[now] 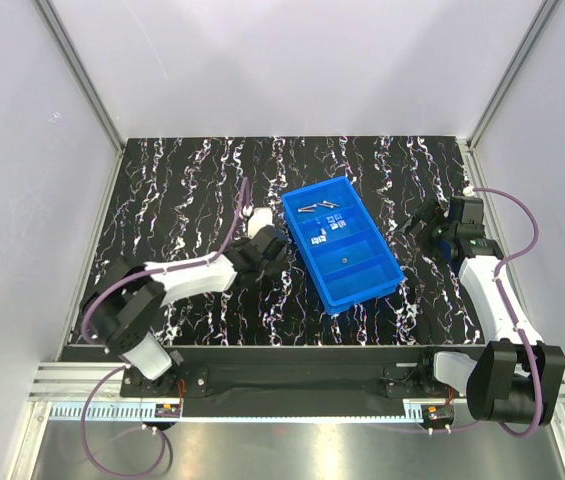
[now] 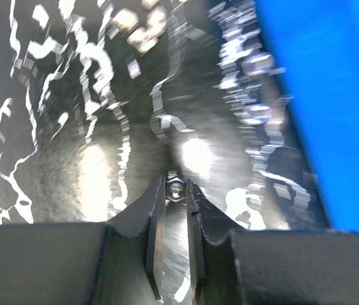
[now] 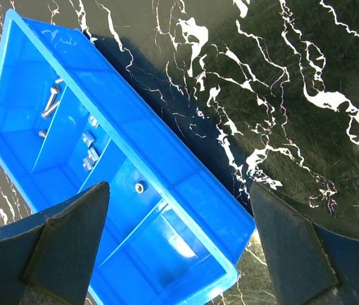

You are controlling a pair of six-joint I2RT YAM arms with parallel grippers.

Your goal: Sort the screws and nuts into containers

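In the left wrist view the left gripper (image 2: 176,190) sits at lower centre, its two fingers (image 2: 155,219) drawn close on a small hex nut (image 2: 176,189) pinched between the tips. That view is smeared, so it is hard to tell whether the nut rests on the table (image 2: 52,190) or is just off it. The tray (image 2: 331,95) fills the right edge of that frame.

From above, the left gripper (image 1: 267,248) lies just left of the tray (image 1: 387,262), which sits at an angle in the middle of the black marbled table (image 1: 182,190). The right gripper (image 1: 424,222) is near the tray's right side, apart from it.

In the right wrist view the right gripper (image 3: 179,190) is spread wide with nothing between its fingers (image 3: 71,235), and the tray (image 3: 185,190) runs from upper left to lower centre. The screws (image 3: 51,101) lie in the section at the upper-left end. The nuts (image 3: 90,149) are clustered in the next section. One more nut, the single nut (image 3: 140,187), lies alone in the third.
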